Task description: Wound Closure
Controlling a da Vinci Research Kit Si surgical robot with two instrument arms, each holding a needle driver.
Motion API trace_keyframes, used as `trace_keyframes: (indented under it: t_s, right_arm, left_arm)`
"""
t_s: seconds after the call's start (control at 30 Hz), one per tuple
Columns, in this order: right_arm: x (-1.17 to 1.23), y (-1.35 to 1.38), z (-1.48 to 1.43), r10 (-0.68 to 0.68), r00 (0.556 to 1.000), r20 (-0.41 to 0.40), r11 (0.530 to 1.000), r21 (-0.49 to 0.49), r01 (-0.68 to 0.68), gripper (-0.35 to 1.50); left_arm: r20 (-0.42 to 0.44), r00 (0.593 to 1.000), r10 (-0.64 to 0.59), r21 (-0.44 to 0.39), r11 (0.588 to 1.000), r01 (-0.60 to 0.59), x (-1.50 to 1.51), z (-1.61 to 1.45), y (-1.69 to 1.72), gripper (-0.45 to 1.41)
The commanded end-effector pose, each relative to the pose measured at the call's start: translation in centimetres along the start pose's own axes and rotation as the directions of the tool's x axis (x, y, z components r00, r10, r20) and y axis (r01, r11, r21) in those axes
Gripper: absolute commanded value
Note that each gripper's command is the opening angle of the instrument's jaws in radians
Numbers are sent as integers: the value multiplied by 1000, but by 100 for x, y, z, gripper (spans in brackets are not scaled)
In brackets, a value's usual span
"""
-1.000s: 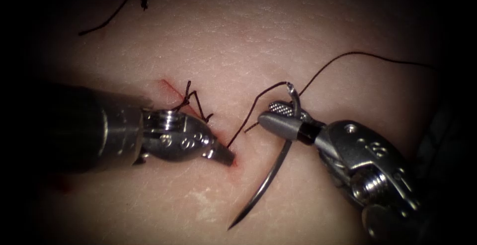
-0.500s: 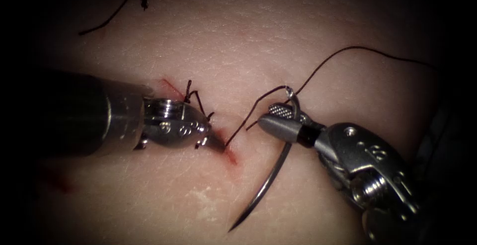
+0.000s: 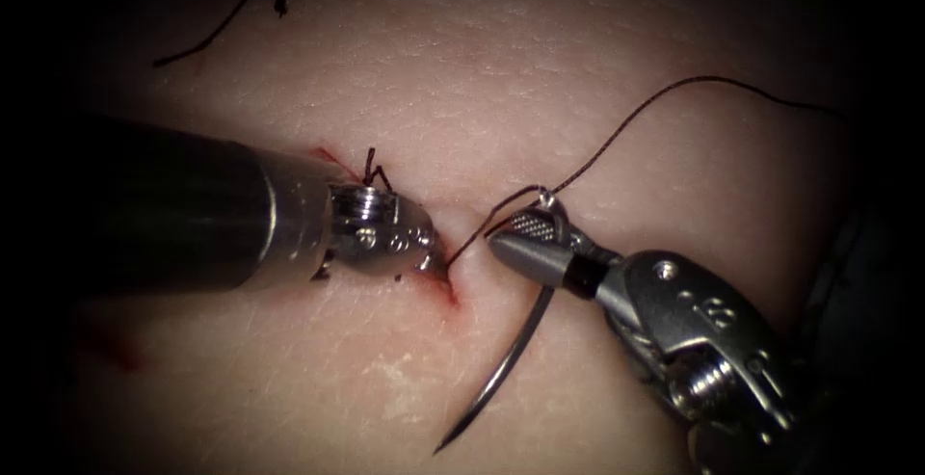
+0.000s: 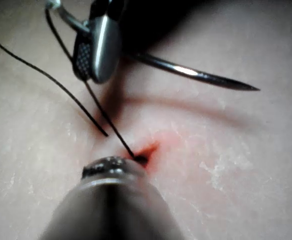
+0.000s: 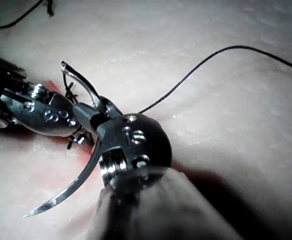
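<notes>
Steel needle (image 3: 515,345) (clear of tissue (image 3: 501,61)) clamped near its tail by right claw (image 3: 520,239), left claw (image 3: 436,261) at the wound edge

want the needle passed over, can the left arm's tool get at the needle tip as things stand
Probably yes: the needle, held near its thread end by the right end effector, hangs free above the tissue, tip bare. The left end effector sits at the cut.
</notes>
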Motion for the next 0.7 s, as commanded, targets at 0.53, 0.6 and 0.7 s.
trace_keyframes:
  t_s: [0.53,0.6,0.7]
  right_arm:
    - [11,16,23,-193,978,-79,978,-94,185,-35]
    - [10,15,27,-212,974,-84,974,-95,204,-35]
    - [9,11,34,-241,966,-97,968,-92,233,-35]
  left_arm:
    - [145,988,62,-53,997,-55,-34,15,22,-45]
    - [156,986,65,-59,997,-57,-35,18,23,-45]
    - [170,983,71,-73,996,-59,-35,18,24,-45]
